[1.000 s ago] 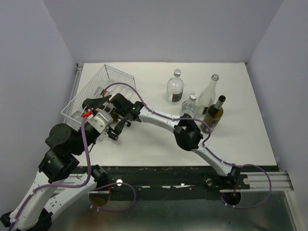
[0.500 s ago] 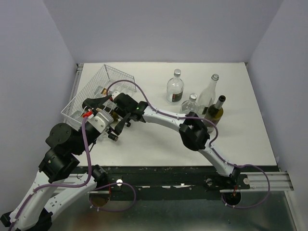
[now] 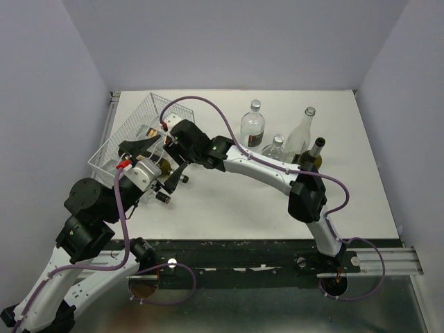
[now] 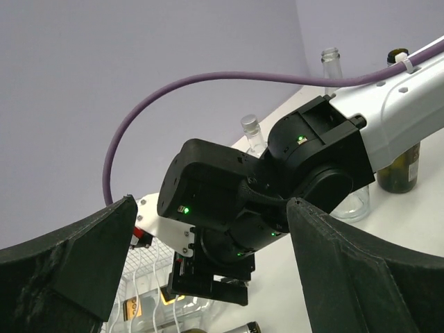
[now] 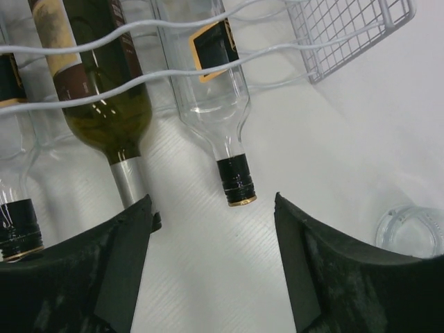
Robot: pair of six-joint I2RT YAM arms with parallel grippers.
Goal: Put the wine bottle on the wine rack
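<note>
both wrists, clear bottle [image 5: 216,90] lying in wine rack [image 5: 347,28], overhead mostly hidden

Clear wine bottle [image 5: 215,111] lies cradled in white wine rack [image 5: 347,28] — neck out.

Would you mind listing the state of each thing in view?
wine rack, holding bottles lying down.
clear bottle, lying in rack, capped.
green bottle, lying in rack.
dark bottle, upright on table.
left end effector, open.
right end effector, open, holding nothing.

left arm [image 3: 89,200]: folded, wrist raised, jaws wide apart | right arm [image 3: 258,167]: extended leftward, jaws apart
</note>
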